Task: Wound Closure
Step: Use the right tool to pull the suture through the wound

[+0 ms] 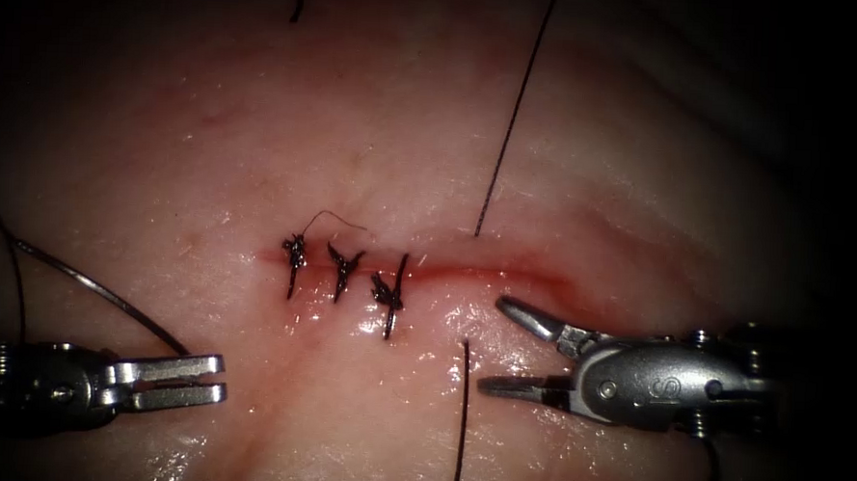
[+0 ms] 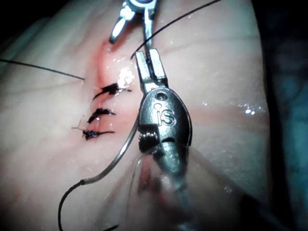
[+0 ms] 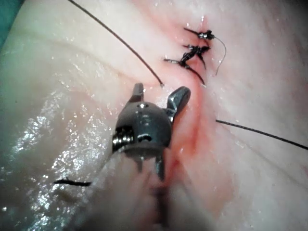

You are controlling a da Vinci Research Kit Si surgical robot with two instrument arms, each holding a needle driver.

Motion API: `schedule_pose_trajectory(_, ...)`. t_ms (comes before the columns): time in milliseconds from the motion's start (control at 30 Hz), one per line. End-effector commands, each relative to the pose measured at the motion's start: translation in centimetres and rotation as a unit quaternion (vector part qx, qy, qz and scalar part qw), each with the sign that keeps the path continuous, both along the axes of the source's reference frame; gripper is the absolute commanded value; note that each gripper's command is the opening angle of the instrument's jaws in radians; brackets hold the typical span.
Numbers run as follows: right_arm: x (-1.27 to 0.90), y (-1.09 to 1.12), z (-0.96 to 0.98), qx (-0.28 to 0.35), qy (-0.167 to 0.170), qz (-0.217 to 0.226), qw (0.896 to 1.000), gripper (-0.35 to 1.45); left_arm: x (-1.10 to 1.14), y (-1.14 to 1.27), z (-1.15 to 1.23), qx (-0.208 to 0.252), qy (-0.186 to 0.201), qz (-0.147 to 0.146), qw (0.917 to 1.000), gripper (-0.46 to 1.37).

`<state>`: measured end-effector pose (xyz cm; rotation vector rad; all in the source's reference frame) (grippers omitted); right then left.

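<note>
Your left tool [image 1: 212, 380] is by the needle [image 1: 98, 289] near its tip, off the tissue [image 1: 259, 137]; its hold too unclear to tell. Right tool [image 1: 496, 345] gapes wide, empty, w/ thread [image 1: 511, 119] running thru the cut [image 1: 504, 271] beside three knots [image 1: 342, 271].

Past the cut [image 1: 485, 270], thread [image 1: 516, 109] cut off by the picture's edges both ways. Left hand's hold on the needle [image 1: 98, 294] too unclear to tell.

Left gripper [image 2: 150, 72] by needle [image 2: 120, 154] beside three stitches [image 2: 101, 113], hold unclear; needle outside tissue [image 2: 43, 144].

Teal surface [image 3: 6, 14] at the edge of the work area, dim bluish surface [image 2: 288, 96] alongside.
</note>
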<state>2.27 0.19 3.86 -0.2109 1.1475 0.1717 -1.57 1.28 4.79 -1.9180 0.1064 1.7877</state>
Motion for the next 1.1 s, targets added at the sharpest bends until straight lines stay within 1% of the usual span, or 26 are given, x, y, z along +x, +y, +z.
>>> schedule_pose_trajectory(33, 0.02, 0.0, 0.0, 0.001, -0.001, -0.002, 1.0, 1.32, 0.0, 0.0, 0.0, 0.0, 0.0, 0.001, 1.0, -0.35)
schedule_pose_trajectory(400, 0.15, -0.01, -0.02, 0.002, -0.005, 0.003, 1.0, 1.28, -0.01, 0.0, 0.0, 0.0, 0.0, 0.001, 1.0, -0.35)
schedule_pose_trajectory(500, 0.2, -0.01, -0.02, 0.002, -0.006, 0.005, 1.0, 1.23, -0.01, 0.0, 0.0, 0.0, 0.0, 0.001, 1.0, -0.35)
schedule_pose_trajectory(533, 0.22, -0.01, -0.02, 0.002, -0.007, 0.005, 1.0, 1.18, -0.01, 0.0, 0.0, 0.0, 0.0, 0.001, 1.0, -0.35)
schedule_pose_trajectory(600, 0.24, -0.02, -0.02, 0.002, -0.007, 0.006, 1.0, 0.97, -0.01, 0.0, 0.0, 0.0, 0.0, 0.001, 1.0, -0.35)
schedule_pose_trajectory(633, 0.24, -0.02, -0.02, 0.003, -0.009, 0.004, 1.0, 0.63, -0.01, 0.0, 0.0, 0.0, 0.0, 0.001, 1.0, -0.35)
schedule_pose_trajectory(667, 0.24, -0.02, -0.03, 0.001, -0.013, -0.005, 1.0, 0.06, -0.01, 0.0, 0.0, 0.0, 0.0, 0.001, 1.0, -0.35)
schedule_pose_trajectory(700, 0.23, -0.02, -0.03, 0.002, -0.015, -0.015, 1.0, -0.35, -0.01, 0.0, 0.0, 0.0, 0.0, 0.001, 1.0, -0.35)
schedule_pose_trajectory(733, 0.22, -0.02, -0.03, 0.004, -0.018, -0.034, 0.999, -0.35, -0.01, 0.0, 0.0, 0.0, 0.0, 0.001, 1.0, -0.35)
schedule_pose_trajectory(833, 0.19, -0.02, -0.04, -0.001, -0.028, -0.049, 0.998, -0.35, -0.01, 0.0, 0.0, 0.0, 0.0, 0.001, 1.0, -0.35)
schedule_pose_trajectory(900, 0.18, -0.04, -0.06, -0.002, -0.028, -0.054, 0.998, -0.35, -0.01, 0.0, 0.0, 0.0, 0.0, 0.001, 1.0, -0.35)
schedule_pose_trajectory(1033, 0.19, -0.15, -0.14, -0.006, -0.029, -0.075, 0.997, -0.35, -0.02, 0.02, 0.01, 0.0, 0.0, 0.001, 1.0, -0.35)
schedule_pose_trajectory(1067, 0.2, -0.22, -0.2, -0.008, -0.031, -0.086, 0.996, -0.35, -0.03, 0.02, 0.01, 0.0, 0.0, 0.0, 1.0, -0.35)
schedule_pose_trajectory(1100, 0.2, -0.24, -0.23, -0.008, -0.031, -0.088, 0.996, -0.35, -0.04, 0.02, 0.02, 0.0, 0.0, 0.0, 1.0, -0.35)
